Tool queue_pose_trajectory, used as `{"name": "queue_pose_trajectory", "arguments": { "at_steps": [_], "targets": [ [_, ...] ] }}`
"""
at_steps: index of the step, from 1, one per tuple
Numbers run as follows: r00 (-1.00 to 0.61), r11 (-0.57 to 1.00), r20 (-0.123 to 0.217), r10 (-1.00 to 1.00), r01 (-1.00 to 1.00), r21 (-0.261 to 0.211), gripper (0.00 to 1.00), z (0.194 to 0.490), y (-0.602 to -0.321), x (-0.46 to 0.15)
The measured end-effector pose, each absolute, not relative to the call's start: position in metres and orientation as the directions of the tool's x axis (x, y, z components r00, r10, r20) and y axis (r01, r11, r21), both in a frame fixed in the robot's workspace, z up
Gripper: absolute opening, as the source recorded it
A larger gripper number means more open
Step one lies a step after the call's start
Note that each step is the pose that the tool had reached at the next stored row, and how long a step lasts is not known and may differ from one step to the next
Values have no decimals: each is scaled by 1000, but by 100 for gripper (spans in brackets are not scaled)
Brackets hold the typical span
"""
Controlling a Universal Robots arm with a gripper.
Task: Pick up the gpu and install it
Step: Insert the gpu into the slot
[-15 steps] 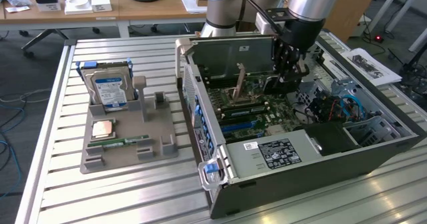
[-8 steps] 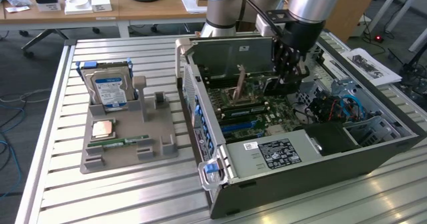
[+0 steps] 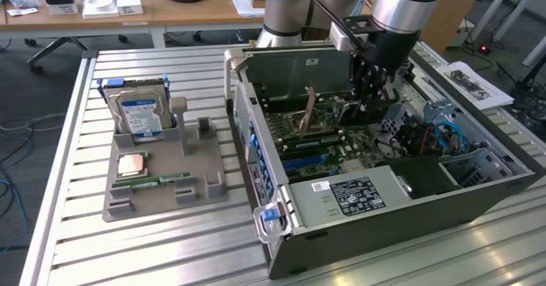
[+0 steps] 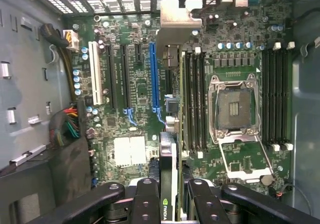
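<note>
Tool (image 4: 169,196) is clamped part-closed on the gpu (image 4: 167,159), one finger on each face of the card. The card is seen edge-on with a green logo at the held end. It hangs over the motherboard (image 4: 135,89), lying between the blue slot (image 4: 154,59) and the memory slots (image 4: 192,99). A silver bracket (image 4: 175,17) is seen at its far end, toward the grille wall. Whether the card edge is seated in a slot cannot be told. An open CPU socket (image 4: 235,104) is seen beyond the memory slots. A white slot (image 4: 95,74) and a cable bundle (image 4: 67,124) are seen on the other side of the blue slot.

Exterior view: the arm (image 3: 401,4) is reached down into the open case (image 3: 384,222), with the tool low over the board near the case's back wall. The case is laid on its side on the slatted counter (image 3: 171,247). A grey tray (image 3: 162,196) is set on the exterior view's left, apart from the case. A hard drive (image 3: 140,113) is stood upright in it. A memory stick (image 3: 153,180) and a CPU (image 3: 130,164) are laid flat in front of the drive.
</note>
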State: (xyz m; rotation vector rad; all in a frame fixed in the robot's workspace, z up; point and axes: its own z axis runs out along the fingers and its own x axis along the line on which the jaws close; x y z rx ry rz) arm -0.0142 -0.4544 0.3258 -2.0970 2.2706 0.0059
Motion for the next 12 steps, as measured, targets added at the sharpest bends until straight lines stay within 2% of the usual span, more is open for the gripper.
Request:
{"name": "queue_pose_trajectory", "arguments": {
  "at_steps": [12],
  "targets": [
    [-77,79,-40,-996,-996,-32,27,326,-460,-27]
  ]
}}
